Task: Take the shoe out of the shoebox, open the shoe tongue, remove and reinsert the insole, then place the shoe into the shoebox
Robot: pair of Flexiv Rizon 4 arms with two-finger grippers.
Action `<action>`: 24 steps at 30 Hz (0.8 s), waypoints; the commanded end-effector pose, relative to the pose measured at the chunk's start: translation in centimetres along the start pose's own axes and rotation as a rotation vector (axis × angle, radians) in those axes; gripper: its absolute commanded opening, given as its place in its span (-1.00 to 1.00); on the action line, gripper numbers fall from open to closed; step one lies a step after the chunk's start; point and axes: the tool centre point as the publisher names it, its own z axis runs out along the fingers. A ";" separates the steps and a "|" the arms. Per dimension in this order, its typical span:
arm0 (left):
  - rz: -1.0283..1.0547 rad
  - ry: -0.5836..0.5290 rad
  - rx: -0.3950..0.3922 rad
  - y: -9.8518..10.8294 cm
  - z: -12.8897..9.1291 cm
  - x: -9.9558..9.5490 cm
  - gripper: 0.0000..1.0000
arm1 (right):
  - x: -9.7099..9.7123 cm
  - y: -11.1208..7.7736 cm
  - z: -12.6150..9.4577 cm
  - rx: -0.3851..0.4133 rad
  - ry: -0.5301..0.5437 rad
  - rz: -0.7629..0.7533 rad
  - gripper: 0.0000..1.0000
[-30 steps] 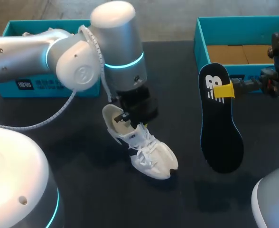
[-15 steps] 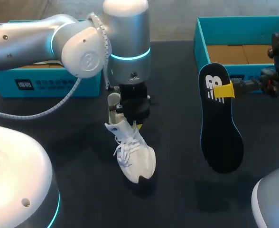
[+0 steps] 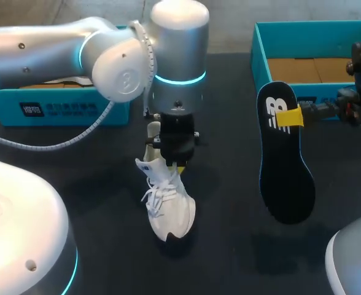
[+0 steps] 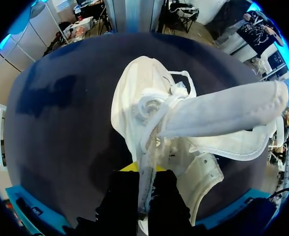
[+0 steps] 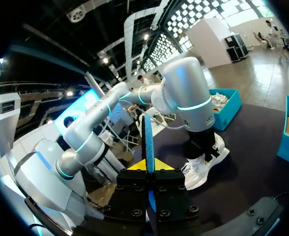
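**Shoe** (image 3: 168,206): white, laced, near the middle of the table (image 3: 229,258). Toe points to the near edge and heel is raised; whether the sole bears fully on the table cannot be told. In the left wrist view the shoe (image 4: 149,113) hangs ahead of the fingers, its opening spread.

**Left end effector** (image 3: 175,162): directly above the heel end. Fingers are nearly closed, pinching a thin edge of the upper at the shoe's opening from both sides.

**Insole** (image 3: 285,166): dark, with a blue rim, out of the shoe and well apart from it at the right. It is held upright above the table, its long part hanging down.

**Right end effector** (image 3: 291,117): closed narrowly on the insole near its upper end. In the right wrist view the insole (image 5: 147,142) stands edge-on between the yellow tips.

**Shoebox** (image 3: 260,43): teal, open, at the far right corner, just behind the insole, brown floor showing. A second teal box (image 3: 58,107) sits far left.

**Step in hand**: insole removed, reinsertion apparently pending.

**Next move, as judged**: set the shoe down and let go of it with the left end effector while the right grip keeps the insole still.
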 end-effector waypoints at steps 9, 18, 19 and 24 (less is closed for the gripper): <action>0.050 0.058 0.018 -0.7 2.0 -1.0 -1.00 | 0.6 -1.0 -0.2 -0.306 -0.013 0.002 -1.00; 0.034 0.057 0.027 -1.2 3.4 -2.0 -1.00 | 0.6 -1.0 -0.2 -0.306 -0.013 0.002 -1.00; 0.029 0.061 0.029 -1.2 3.5 -2.0 -1.00 | 0.6 -1.0 -0.2 -0.306 -0.013 0.002 -1.00; 0.029 0.071 0.032 -1.9 3.6 -2.2 -1.00 | 0.6 -1.0 -0.2 -0.306 -0.013 0.002 -1.00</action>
